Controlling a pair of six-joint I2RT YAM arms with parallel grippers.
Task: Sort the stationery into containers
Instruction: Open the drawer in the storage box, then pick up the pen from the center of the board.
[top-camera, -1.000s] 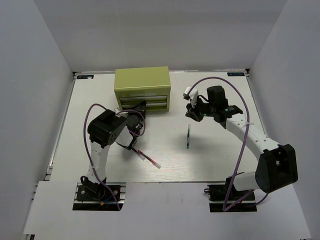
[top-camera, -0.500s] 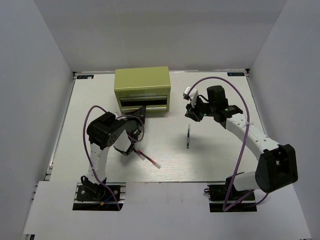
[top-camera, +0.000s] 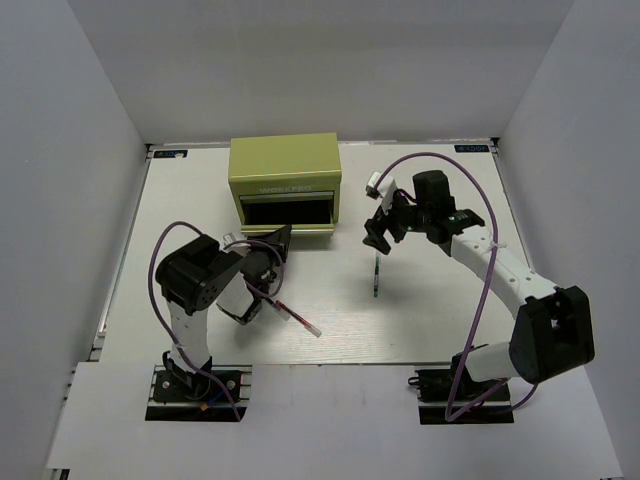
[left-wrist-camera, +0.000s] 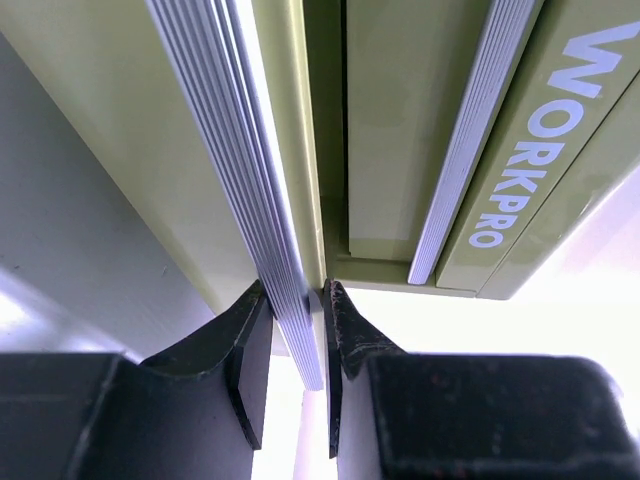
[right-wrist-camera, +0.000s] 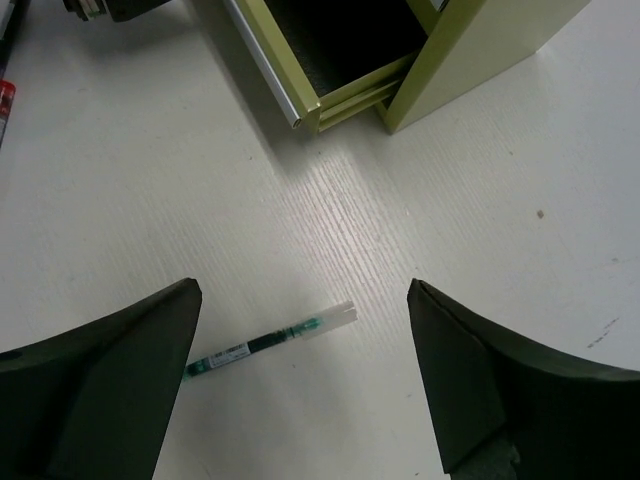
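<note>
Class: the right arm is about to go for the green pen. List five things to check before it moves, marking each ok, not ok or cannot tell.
1. Right tool open: ok, jaws wide apart.
2. Green pen under the gap: ok, lying flat below it.
3. Drawer pulled out: ok, black inside shows.
4. Left tool clamped on the drawer handle: ok.
5. Room inside the drawer: cannot tell, too dark.
6. Red-white pen out of the way: ok, lying by the left arm.
</note>
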